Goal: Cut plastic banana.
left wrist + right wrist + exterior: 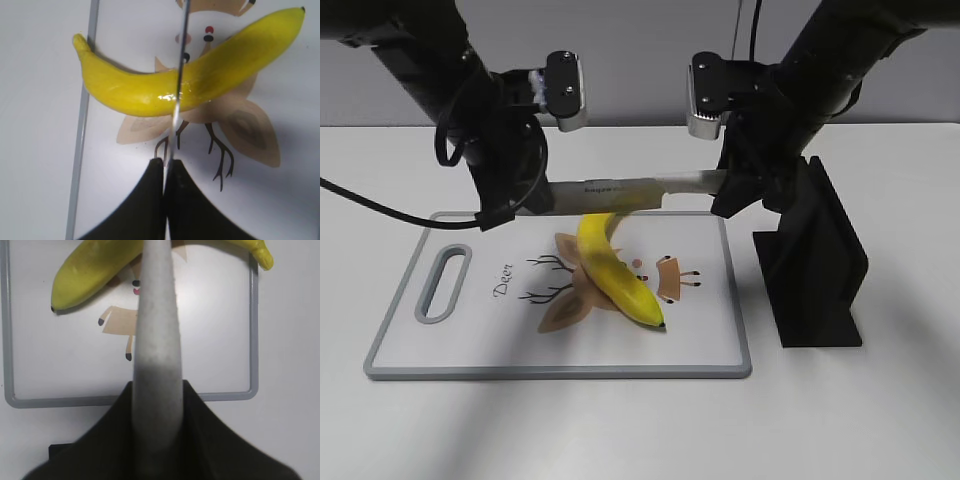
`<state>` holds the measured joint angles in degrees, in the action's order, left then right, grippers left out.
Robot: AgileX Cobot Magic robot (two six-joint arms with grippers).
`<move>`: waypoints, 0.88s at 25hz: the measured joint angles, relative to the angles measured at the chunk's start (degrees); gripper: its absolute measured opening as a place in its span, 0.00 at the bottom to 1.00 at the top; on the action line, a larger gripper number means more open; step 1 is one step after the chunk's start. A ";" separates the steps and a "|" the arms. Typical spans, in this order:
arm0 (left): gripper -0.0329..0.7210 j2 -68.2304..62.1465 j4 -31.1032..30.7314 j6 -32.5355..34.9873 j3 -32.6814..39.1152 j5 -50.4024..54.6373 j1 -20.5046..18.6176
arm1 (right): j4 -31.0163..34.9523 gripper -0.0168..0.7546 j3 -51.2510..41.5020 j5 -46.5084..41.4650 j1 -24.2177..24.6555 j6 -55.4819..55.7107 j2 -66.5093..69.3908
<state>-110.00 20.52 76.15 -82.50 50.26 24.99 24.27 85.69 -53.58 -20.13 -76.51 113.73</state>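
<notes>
Banana (613, 267) lies nearest me on the cutting board (450, 350), dark tip toward the front edge, stem end toward the back, across the printed deer. I judge the cut has not begun yet: the knife (630, 193) spans both arms above the fruit, and my left wrist view shows the blade edge passing over the yellow skin about mid-length. Next I need a straight, even downward press from both sides. Behind, the left gripper (165, 167) is clamped on the blade tip, the right gripper (156, 390) closed around the grey handle. Both arms angle down from behind. A black stand (815, 265) sits right, on the worktop (880, 420).
</notes>
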 joint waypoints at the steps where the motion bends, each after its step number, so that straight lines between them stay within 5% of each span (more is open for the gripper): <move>1: 0.04 -0.16 0.16 0.00 0.00 0.00 0.00 | 0.01 0.25 0.00 0.00 0.06 0.00 0.06; 22: 0.04 -8.98 3.27 0.68 -1.36 -2.04 -0.08 | -1.99 0.26 0.19 3.38 0.55 -0.78 10.51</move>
<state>-118.98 23.79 76.83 -83.86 48.21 24.91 22.28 85.89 -50.20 -19.59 -77.29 124.24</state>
